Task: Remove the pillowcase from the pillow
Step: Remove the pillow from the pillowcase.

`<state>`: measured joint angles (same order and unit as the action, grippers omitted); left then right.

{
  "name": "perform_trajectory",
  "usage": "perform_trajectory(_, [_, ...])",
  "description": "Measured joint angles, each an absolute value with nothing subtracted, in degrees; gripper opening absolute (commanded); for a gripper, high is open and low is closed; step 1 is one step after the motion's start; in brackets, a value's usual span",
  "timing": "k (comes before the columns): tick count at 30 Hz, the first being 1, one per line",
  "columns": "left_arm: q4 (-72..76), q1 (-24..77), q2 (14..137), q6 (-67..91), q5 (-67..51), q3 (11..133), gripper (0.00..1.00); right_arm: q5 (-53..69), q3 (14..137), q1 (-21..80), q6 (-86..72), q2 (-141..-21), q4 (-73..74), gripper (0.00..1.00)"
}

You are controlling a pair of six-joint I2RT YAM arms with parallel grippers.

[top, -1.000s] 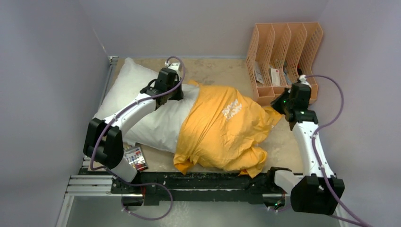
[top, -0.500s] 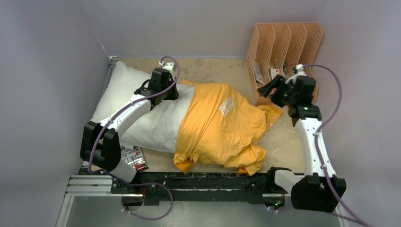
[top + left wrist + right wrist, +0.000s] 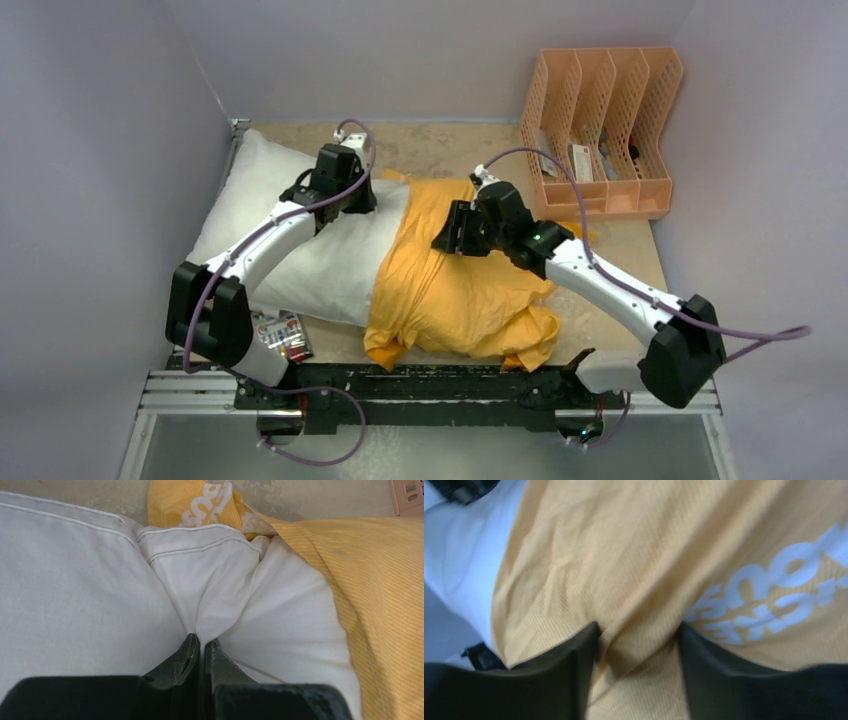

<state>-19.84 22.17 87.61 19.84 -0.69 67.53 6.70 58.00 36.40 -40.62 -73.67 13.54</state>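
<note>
The white pillow (image 3: 300,255) lies across the left of the table, its right half still inside the orange-yellow pillowcase (image 3: 455,300). My left gripper (image 3: 201,642) is shut on a pinched fold of the pillow's (image 3: 75,585) white fabric, just left of the pillowcase's (image 3: 385,585) open hem. From above, that left gripper (image 3: 345,200) sits on the pillow's back edge. My right gripper (image 3: 639,635) stands open, pressed down on the pillowcase (image 3: 624,555) with a ridge of orange cloth between its fingers, next to white print. From above, the right gripper (image 3: 452,232) is over the pillowcase's upper middle.
A peach file rack (image 3: 600,120) holding papers stands at the back right. A small colourful packet (image 3: 285,335) lies near the left arm's base. The black rail (image 3: 420,385) runs along the near edge, close to the pillowcase's hanging corners. Walls close in on both sides.
My right gripper let go of the pillowcase's right end, opened, and swung left onto the pillowcase's middle. The left gripper, still shut on the pillow, shifted slightly left and back.
</note>
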Motion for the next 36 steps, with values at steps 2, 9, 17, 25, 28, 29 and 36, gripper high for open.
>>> perform_trajectory(2, [-19.9, 22.1, 87.2, 19.9, -0.6, 67.0, 0.00, 3.9, 58.7, 38.8, -40.7, -75.8, 14.3, 0.16])
perform_trajectory(9, [-17.0, 22.0, 86.0, 20.7, -0.1, 63.9, 0.00, -8.5, 52.3, 34.2, -42.7, -62.9, 19.1, 0.00])
perform_trajectory(17, [-13.8, 23.7, 85.0, 23.3, -2.6, 61.2, 0.00, 0.0, 48.4, 15.7, -36.8, -57.2, 22.0, 0.00])
perform_trajectory(25, [-20.9, 25.3, 82.6, 21.7, -2.2, 66.4, 0.63, 10.1, 48.4, 15.0, -33.8, -59.6, 17.4, 0.00])
perform_trajectory(28, [-26.1, 30.4, 80.0, 19.5, 0.6, 71.6, 0.68, 11.1, 48.4, 15.0, -33.6, -61.5, 16.8, 0.00])
perform_trajectory(29, [-27.2, 32.5, 79.0, 18.9, 0.7, 72.8, 0.69, 11.3, 48.4, 14.9, -33.6, -62.2, 16.6, 0.00])
perform_trajectory(36, [-34.5, 46.9, 72.3, 16.7, 0.9, 73.6, 0.75, 11.8, 48.4, 14.9, -33.6, -64.1, 16.0, 0.00])
